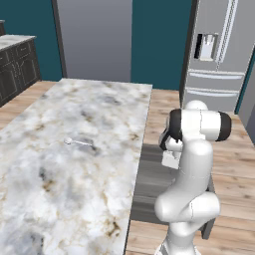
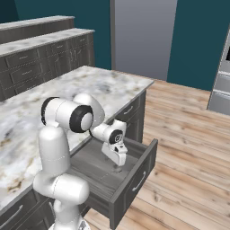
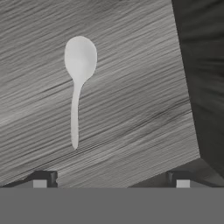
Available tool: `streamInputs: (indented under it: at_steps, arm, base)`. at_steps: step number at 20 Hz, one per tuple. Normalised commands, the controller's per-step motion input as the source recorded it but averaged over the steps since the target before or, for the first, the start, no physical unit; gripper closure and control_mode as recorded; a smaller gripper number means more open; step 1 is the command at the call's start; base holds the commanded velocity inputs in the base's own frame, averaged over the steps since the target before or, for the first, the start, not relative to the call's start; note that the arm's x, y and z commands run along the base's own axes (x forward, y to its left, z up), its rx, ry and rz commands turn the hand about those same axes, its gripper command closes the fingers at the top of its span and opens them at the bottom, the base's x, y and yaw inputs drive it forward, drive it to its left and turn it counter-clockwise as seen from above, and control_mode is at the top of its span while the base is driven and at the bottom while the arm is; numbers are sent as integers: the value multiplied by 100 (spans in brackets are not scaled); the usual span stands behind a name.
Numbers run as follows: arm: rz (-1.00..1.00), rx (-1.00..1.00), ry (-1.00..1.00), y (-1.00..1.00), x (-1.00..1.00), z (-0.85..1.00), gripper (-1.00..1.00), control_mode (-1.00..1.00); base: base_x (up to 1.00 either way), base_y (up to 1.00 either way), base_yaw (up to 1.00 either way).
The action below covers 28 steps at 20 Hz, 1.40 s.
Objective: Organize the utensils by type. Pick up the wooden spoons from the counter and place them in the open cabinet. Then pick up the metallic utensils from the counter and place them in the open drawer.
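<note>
pincer hangs jaws apart, empty, over the drawer; next utensil lies on the worktop, left of the drawer, handle pointing drawerward.

Even, shadowless rendered light; slightly soft.

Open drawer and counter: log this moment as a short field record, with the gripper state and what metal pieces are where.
gripper: open, poised over the open drawer
open drawer: pulled out from the island's base units, grey wood-grain floor
in drawer: one silver spoon lying flat on the drawer floor, free of the gripper
counter: marble top
on counter: one small metallic utensil lying near the middle
wooden spoons: none to be seen on the counter
</note>
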Motion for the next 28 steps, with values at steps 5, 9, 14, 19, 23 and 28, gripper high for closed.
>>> streamInputs:
  at_steps: [5,9,14,19,23,28]
  arm:
    - [22,0,-10,10,-33,80,-100,-100]
    - [27,0,-14,16,-29,88,-100,-100]
    - [36,-1,-5,25,-13,84,-100,-100]
    - [44,0,0,36,1,63,-100,-100]
    - [48,0,0,39,17,40,-100,-100]
    - [57,0,0,28,31,31,-100,-100]
  base:
    - [0,0,0]
    - [0,0,0]
    - [0,0,0]
    - [0,0,0]
    - [0,0,0]
    - [0,0,0]
